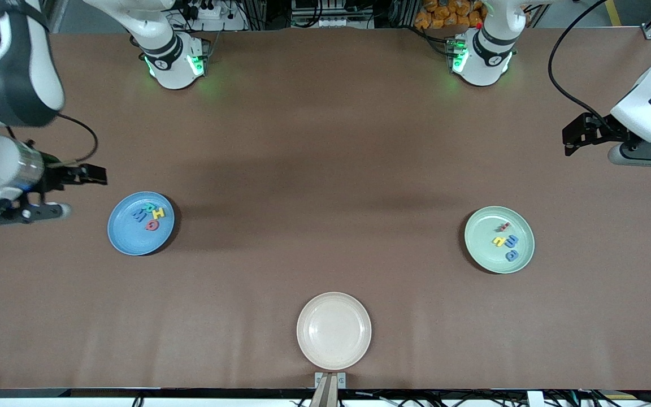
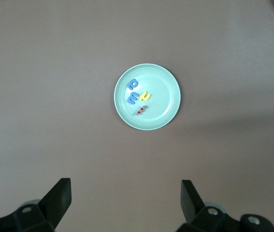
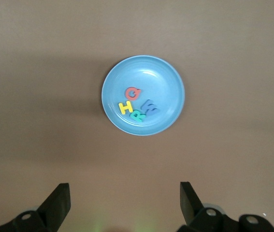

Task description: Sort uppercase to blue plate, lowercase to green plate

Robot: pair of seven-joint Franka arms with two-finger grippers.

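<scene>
The 4 tiny foam capital letters (image 1: pixel 148 216) lie in the round sky-blue plate (image 1: pixel 125 237); the 4 tiny foam lowercase letters (image 1: pixel 507 241) lie in the round pale mint-green plate (image 1: pixel 484 249). Right gripper (image 3: pixel 122 205) and left gripper (image 2: pixel 126 203) each hang above the table by their own plate, fingers apart, holding nothing.

Even overhead light — soft broad shadows on the table (image 1: pixel 325 169), mild glare on plates — sharp focus.
</scene>
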